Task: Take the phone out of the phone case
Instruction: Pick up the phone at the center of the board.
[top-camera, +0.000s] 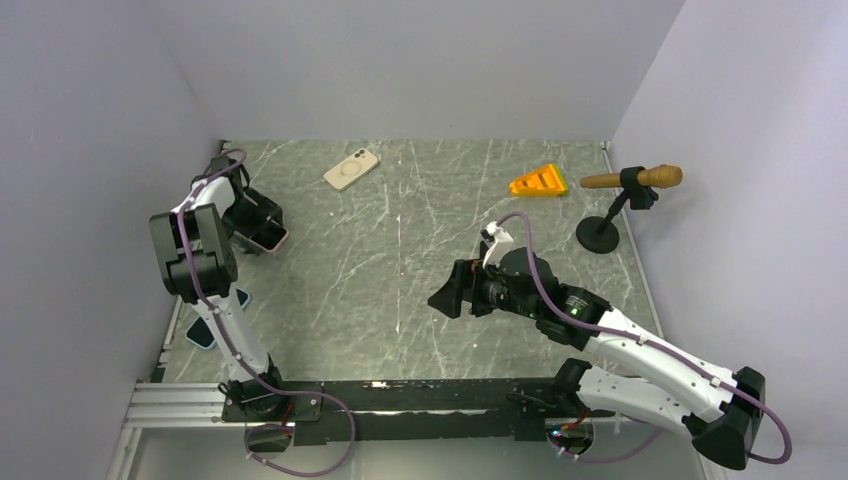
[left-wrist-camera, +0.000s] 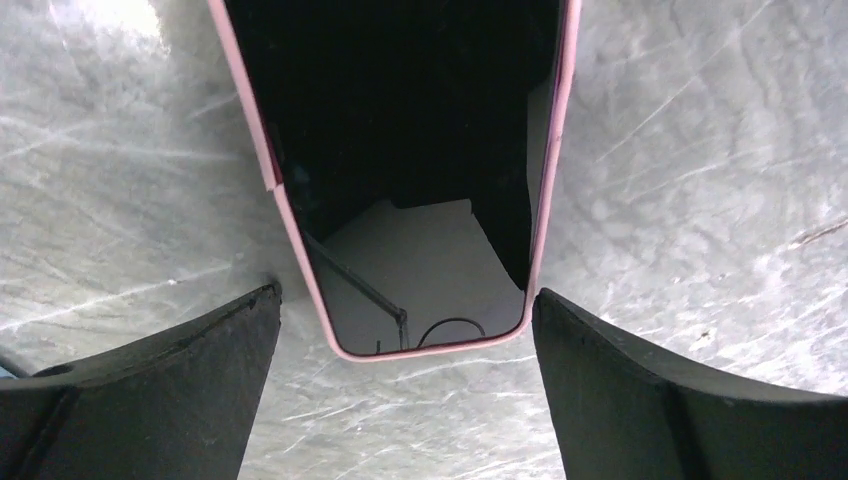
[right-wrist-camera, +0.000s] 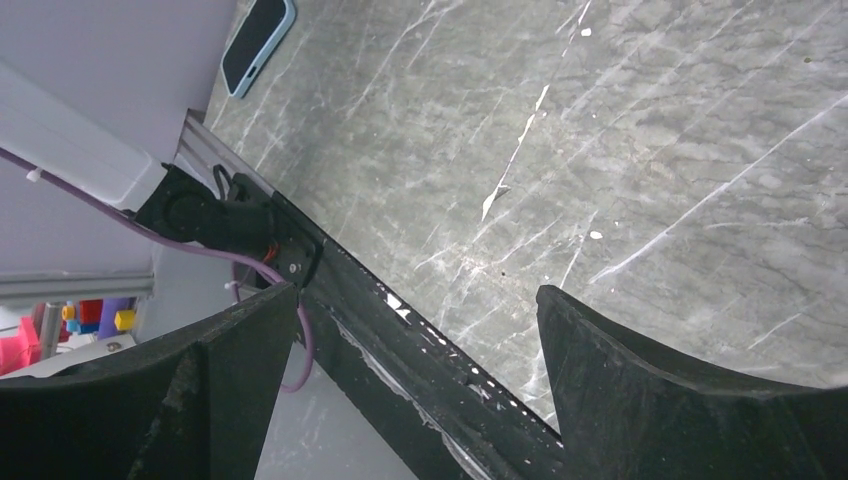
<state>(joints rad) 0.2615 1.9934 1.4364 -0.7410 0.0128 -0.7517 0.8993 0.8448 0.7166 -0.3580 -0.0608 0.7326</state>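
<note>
A phone (left-wrist-camera: 420, 120) with a black screen sits in a pink case (left-wrist-camera: 287, 225) and lies flat on the marble table at the far left (top-camera: 270, 238). My left gripper (left-wrist-camera: 405, 400) is open. Its fingers stand on either side of the phone's near end, and the right fingertip (left-wrist-camera: 560, 320) is close to the case's corner. In the top view the left gripper (top-camera: 258, 222) hovers over this phone by the left wall. My right gripper (top-camera: 447, 295) is open and empty above the middle of the table, far from the phone; it also shows in the right wrist view (right-wrist-camera: 410, 390).
A cream phone or case (top-camera: 351, 168) lies back up at the far middle. A blue-cased phone (top-camera: 205, 330) lies near the left arm's base (right-wrist-camera: 258, 45). An orange wedge (top-camera: 539, 181) and a black stand holding a wooden handle (top-camera: 632, 179) are at the far right. A black rail (right-wrist-camera: 400, 330) runs along the near edge.
</note>
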